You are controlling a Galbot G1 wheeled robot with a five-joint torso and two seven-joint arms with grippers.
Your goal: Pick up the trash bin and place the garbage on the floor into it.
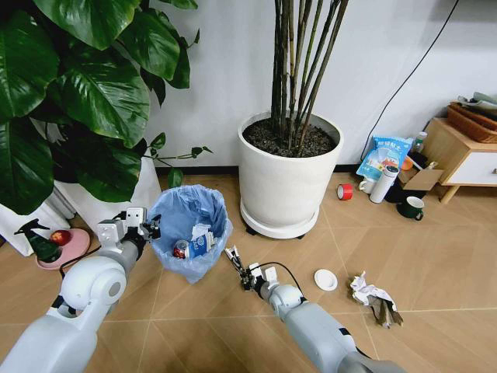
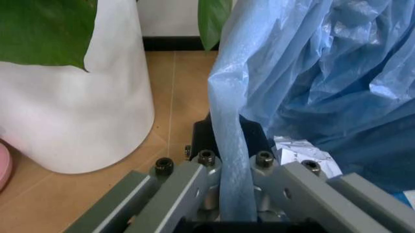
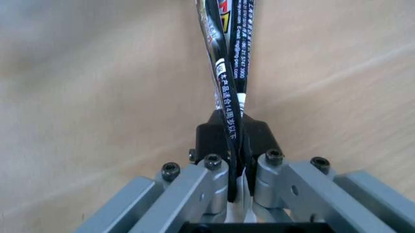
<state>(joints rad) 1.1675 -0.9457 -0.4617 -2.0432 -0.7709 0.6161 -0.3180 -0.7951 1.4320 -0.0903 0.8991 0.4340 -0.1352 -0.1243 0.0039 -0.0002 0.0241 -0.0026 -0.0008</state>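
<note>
Claws both loaded: my left claw [image 1: 147, 226] pinches the blue bag rim of the trash bin [image 1: 189, 231], which sits by the big white plant pot [image 1: 287, 175]. My right claw [image 1: 242, 273] clamps a dark wrapper [image 3: 228, 73] just beside the bin. White lid [image 1: 325, 280] and crumpled paper [image 1: 368, 292] lie on the floor [image 1: 435, 256]; can and carton are inside the bin.

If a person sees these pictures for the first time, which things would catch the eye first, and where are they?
First the trash bin with its light blue bag, on the floor between two white plant pots, its rim pinched by the left gripper. Next the right gripper, just beside the bin, shut on a dark wrapper. A white lid and crumpled paper lie on the floor further right.
</note>
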